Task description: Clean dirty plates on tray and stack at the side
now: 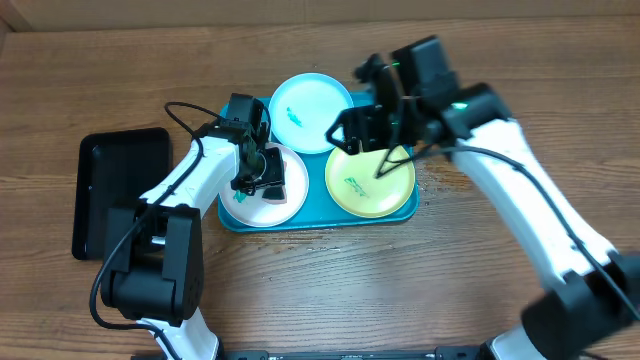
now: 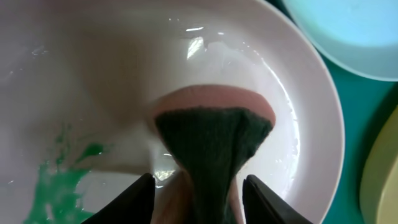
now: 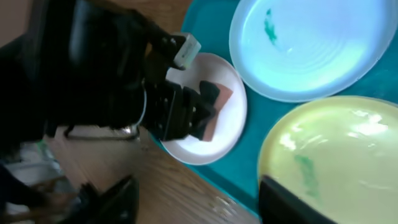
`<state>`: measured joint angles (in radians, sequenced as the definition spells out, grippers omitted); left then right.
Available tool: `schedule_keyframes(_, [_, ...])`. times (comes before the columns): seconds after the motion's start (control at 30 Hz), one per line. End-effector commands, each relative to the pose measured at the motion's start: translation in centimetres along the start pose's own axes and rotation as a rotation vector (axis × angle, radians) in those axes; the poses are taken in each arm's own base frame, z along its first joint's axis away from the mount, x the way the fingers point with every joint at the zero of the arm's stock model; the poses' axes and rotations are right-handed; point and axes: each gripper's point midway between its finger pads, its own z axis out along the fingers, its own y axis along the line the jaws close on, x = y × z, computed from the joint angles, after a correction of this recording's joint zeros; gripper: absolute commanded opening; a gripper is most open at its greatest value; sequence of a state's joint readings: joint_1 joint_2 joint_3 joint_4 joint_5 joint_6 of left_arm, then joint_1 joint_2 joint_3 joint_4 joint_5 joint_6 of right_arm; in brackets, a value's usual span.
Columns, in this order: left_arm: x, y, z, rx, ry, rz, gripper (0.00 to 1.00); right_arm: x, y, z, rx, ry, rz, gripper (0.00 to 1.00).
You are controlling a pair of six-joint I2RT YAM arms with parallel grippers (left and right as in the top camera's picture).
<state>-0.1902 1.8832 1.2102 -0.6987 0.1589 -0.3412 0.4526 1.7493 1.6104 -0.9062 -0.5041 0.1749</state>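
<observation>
Presently, the left gripper is clenched on a pink sponge with a dark green scouring face. The sponge's far end is pressed onto the small round white plastic plate. I judge the end-on grip lets the arm drag the sponge across the plate. A teal smear lies at 8 o'clock from the sponge, apart from it, so this plate is not yet clean.

The right gripper is spread wide with nothing between its fingers. It hangs over the 11 o'clock edge of the small round yellow-green plastic plate, probably waiting to lift a cleaned plate; it does not touch the plate.

All three plates lie flat and unstacked inside the large turquoise rectangular plastic tray:
- white plate at 8 o'clock
- small round pale cyan plastic plate at 12 o'clock
- yellow-green plate at 4 o'clock

The cyan and yellow-green plates each carry a teal smear. That is likely why none has left the tray.

A smaller black rectangular tray sits on the wooden table at 9 o'clock of the turquoise tray, apart from it. It may be the stacking spot.
</observation>
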Motion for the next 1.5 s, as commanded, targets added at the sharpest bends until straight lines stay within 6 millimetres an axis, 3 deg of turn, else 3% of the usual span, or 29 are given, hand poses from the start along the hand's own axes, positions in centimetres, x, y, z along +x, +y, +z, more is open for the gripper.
schedule_keyframes(0.0, [0.0, 0.7, -0.1, -0.033, -0.006, -0.005, 0.46, -0.4, 0.5, 2.7, -0.018, 0.022, 0.044, 0.54])
schedule_keyframes(0.27, [0.0, 0.7, -0.1, -0.033, -0.006, -0.005, 0.46, 1.5, -2.0, 10.0, 0.089, 0.104, 0.093, 0.54])
schedule_keyframes(0.53, [0.1, 0.7, -0.1, -0.034, -0.003, -0.005, 0.43, 3.7, -4.0, 15.8, 0.195, 0.143, 0.106, 0.54])
schedule_keyframes(1.13, [0.2, 0.7, -0.1, -0.035, 0.001, -0.006, 0.46, 6.1, -7.6, 19.5, 0.290, 0.196, 0.124, 0.49])
schedule_keyframes(1.2, [0.2, 0.7, -0.1, -0.035, 0.002, -0.006, 0.47, 6.2, -7.8, 19.6, 0.292, 0.201, 0.126, 0.44])
schedule_keyframes(1.47, [0.3, 0.6, -0.1, -0.031, 0.003, -0.005, 0.43, 6.2, -7.7, 19.6, 0.291, 0.200, 0.126, 0.10])
